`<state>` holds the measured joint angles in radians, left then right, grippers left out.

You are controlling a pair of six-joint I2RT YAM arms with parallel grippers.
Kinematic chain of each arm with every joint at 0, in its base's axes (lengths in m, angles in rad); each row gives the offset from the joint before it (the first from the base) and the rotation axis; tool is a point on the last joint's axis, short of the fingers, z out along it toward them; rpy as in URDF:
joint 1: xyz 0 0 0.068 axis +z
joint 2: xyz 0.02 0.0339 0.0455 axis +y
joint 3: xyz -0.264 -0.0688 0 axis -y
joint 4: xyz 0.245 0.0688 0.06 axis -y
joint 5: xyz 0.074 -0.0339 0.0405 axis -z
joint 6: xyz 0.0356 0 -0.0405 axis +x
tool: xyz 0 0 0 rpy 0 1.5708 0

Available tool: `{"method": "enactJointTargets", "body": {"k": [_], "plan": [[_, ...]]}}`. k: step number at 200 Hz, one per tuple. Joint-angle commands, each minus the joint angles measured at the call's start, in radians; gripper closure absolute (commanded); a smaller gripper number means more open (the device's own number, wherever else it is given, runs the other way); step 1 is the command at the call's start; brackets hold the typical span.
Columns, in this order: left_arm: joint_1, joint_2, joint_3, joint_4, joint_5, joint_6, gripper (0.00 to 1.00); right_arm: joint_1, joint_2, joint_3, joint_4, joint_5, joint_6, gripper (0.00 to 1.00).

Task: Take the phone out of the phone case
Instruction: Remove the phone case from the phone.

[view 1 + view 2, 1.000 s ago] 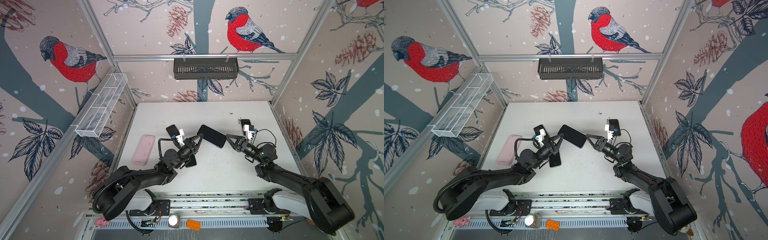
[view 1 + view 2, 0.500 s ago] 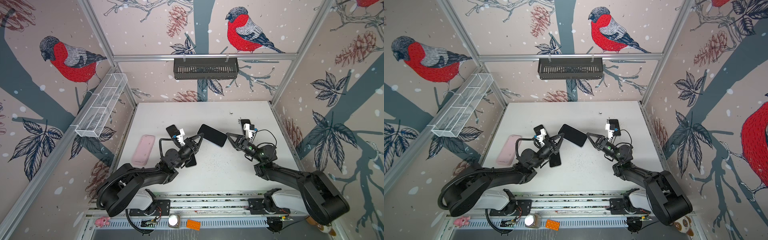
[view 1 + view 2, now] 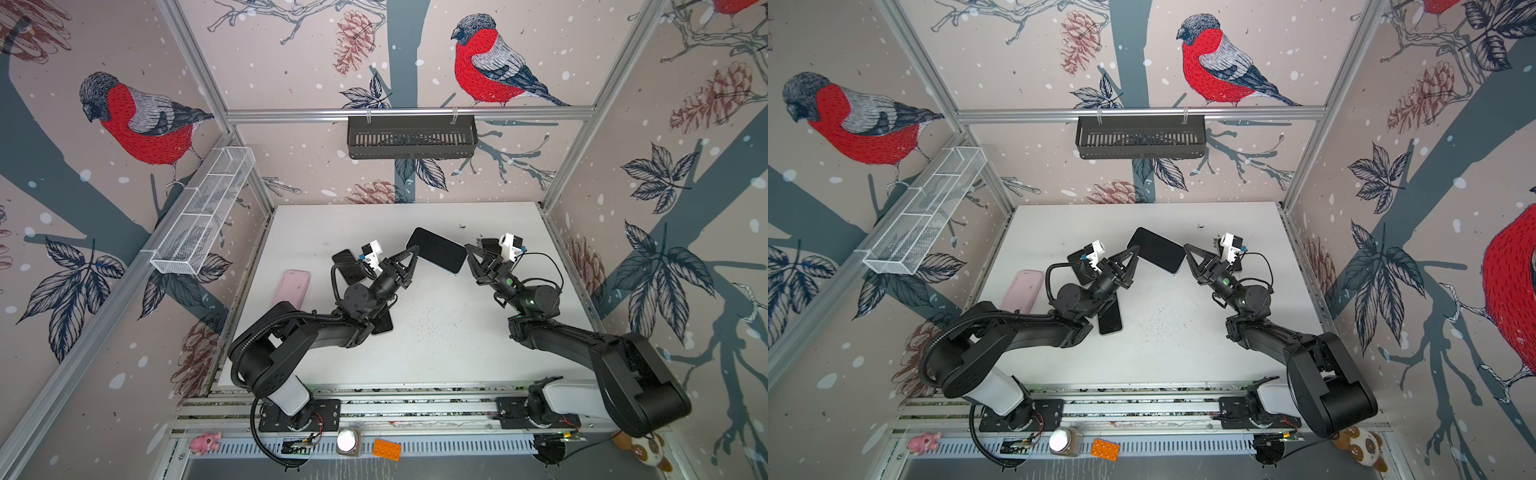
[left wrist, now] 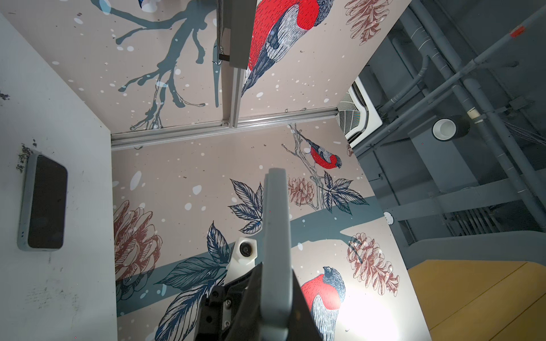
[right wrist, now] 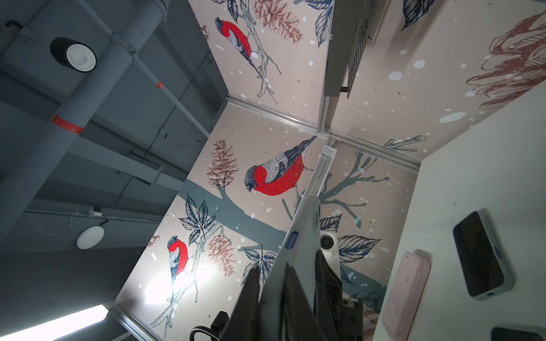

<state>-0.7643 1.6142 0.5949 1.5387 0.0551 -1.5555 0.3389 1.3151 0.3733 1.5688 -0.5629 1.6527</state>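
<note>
Held aloft, the phone (image 3: 436, 250) is pinched by left gripper (image 3: 415, 249) and right gripper (image 3: 468, 253); thin edge grips may slip, dropping it.

The phone (image 3: 436, 250) has a black screen; its case (image 4: 274, 236) is pale grey-blue. A spare cover (image 3: 292, 289) is pastel pink. The surface (image 3: 436, 357) is white with dark flecks. The walls (image 3: 291, 62) are pinkish beige, printed with red-breasted bullfinches, brown pine cones, teal branches, navy leaves and white dots. The hanging basket (image 3: 411, 137) is black, the mesh tray (image 3: 203, 212) white, the toy brick (image 3: 387, 450) orange.
</note>
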Motion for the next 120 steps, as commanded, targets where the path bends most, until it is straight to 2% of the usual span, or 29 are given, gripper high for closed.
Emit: {"method": "enactJointTargets", "body": {"k": [1,87,120], "plan": [[-0.009,0.024,0.042,0.195,0.031,-0.038,1.00,0.000,0.004,0.017,0.108,-0.041,0.040,0.84],[-0.020,0.065,0.132,0.238,0.029,-0.039,1.00,-0.008,0.103,0.066,0.289,0.023,0.209,0.84],[-0.021,0.086,0.169,0.255,0.028,-0.039,1.00,-0.002,0.135,0.110,0.296,0.041,0.242,0.86]]}}
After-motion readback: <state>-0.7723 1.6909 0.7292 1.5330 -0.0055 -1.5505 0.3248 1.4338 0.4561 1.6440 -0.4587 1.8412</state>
